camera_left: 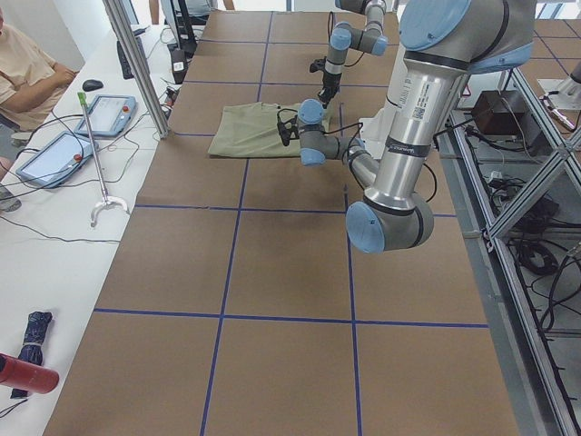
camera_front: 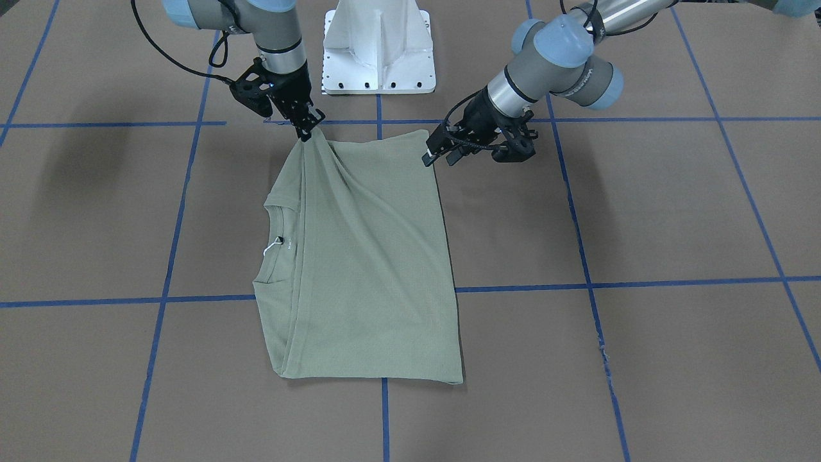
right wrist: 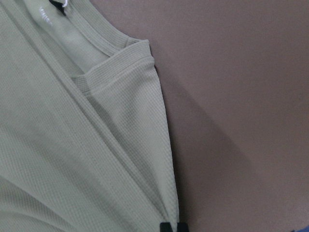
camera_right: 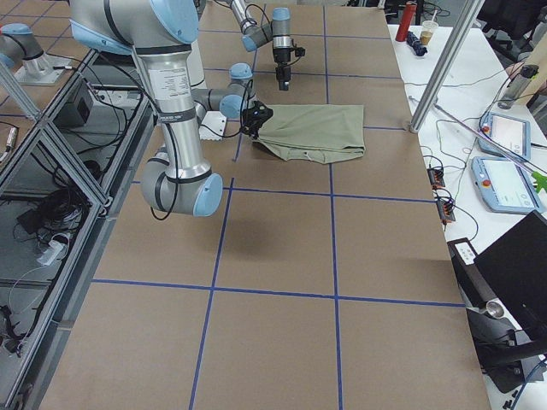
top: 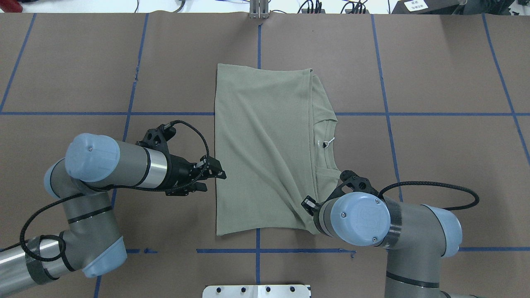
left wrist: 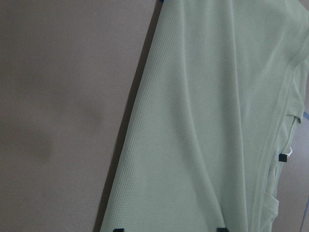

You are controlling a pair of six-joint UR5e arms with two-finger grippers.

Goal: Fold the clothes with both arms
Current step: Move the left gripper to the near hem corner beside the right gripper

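The pale green shirt lies folded lengthwise on the brown table, its round collar and white tag string at one side. My right gripper is shut on the shirt's near corner and holds it slightly raised, so creases run from it. In the right wrist view its fingertips pinch the fabric edge. My left gripper hovers at the shirt's opposite near edge. It is open, with the shirt below its spread fingertips.
The white pedestal stands between the arms' bases. Blue tape lines grid the table. A person sits past the far table edge, beside tablets and a metal pole.
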